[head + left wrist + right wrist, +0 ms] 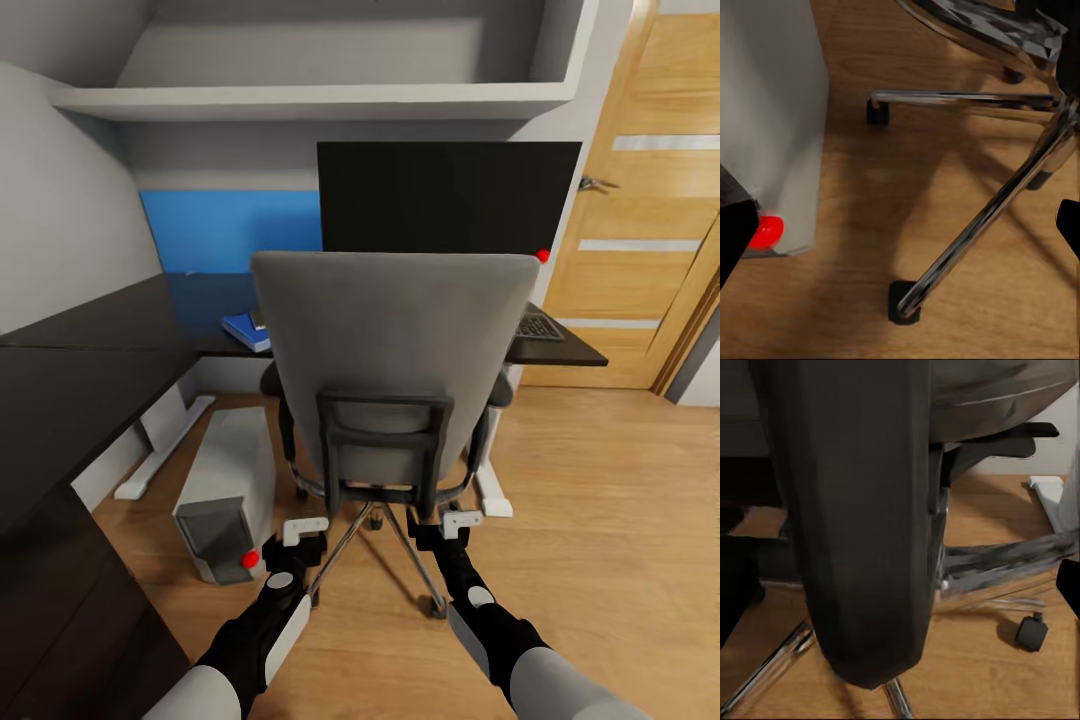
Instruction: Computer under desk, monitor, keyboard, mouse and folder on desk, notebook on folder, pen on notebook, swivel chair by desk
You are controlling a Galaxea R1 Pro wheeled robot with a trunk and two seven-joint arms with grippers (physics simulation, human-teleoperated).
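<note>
The left pincer (pixel 303 533) hangs low behind the swivel chair (pixel 395 350), its black fingers spread apart and holding nothing; the right pincer (pixel 446 528) sits level with it on the other side of the chair's chrome stem, also parted and empty. Both are just short of the black bracket on the chair's back, not touching it as far as I can tell. Just outboard of the left pincer stands the computer (pixel 228 490), grey, on the wooden floor (pixel 600 500) with its red button facing back toward the pincer — it lies by the tabletop's edge rather than clearly beneath it. Ahead of both pincers, past the chair, the tabletop (pixel 90 390) carries the monitor (pixel 450 195), black with a red dot at its lower right corner. Beyond the right pincer the keyboard (pixel 540 326) peeks out past the chair's back, and beyond the left one the folder (pixel 247 330) — bright blue — lies flat on the tabletop. The chair's back hides what lies between them.
</note>
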